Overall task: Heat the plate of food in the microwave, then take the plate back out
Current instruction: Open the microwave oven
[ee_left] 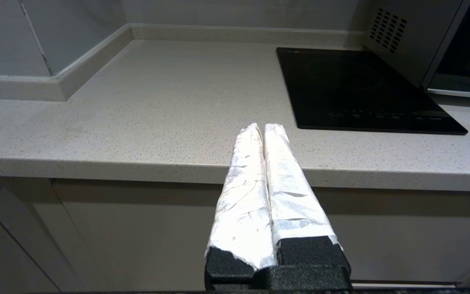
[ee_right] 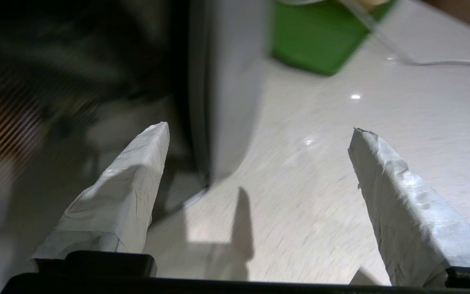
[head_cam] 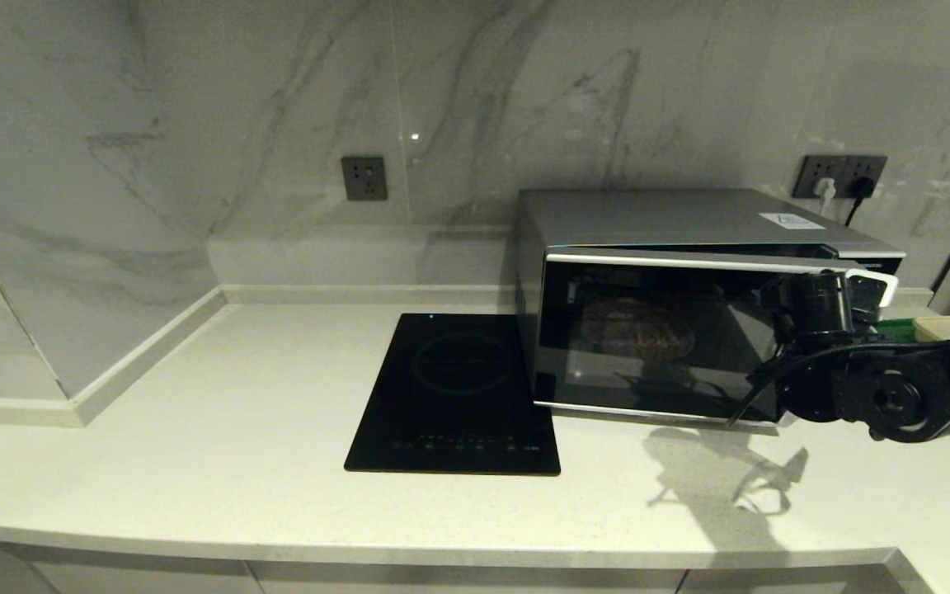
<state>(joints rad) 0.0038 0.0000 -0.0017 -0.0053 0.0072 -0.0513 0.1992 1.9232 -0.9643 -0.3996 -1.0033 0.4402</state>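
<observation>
Microwave [head_cam: 689, 322] front and centre: a big silver-grey box with a dark reflective glass door, sitting on the pale speckled stone countertop [head_cam: 195, 429] against the marbled wall, and its door looks shut or very nearly so. Through that dark glass you can just make out the round plate of food [head_cam: 636, 330], dim and brownish on the floor of the oven, so it sits inside the microwave. Over on the right, the right gripper [ee_right: 259, 134] hovers in front of the microwave's right end, near the door's edge, its two tape-wrapped fingers [ee_right: 129, 192] spread wide apart with that edge between them. From the right wrist view, one finger sits in front of the dark door, the other out over the open counter, and a green rectangular tray [ee_right: 316, 41] rests on the counter past the microwave's side. In the head view a cream rectangular tray [head_cam: 945, 327] peeks out just beside the green one. Left of the microwave, and just beside it, a flat black induction cooktop [head_cam: 458, 396] lies set into the counter. The left gripper [ee_left: 263, 128] is parked well above counter height in front of the counter's edge, its foil-wrapped fingers pressed together, holding nothing.
</observation>
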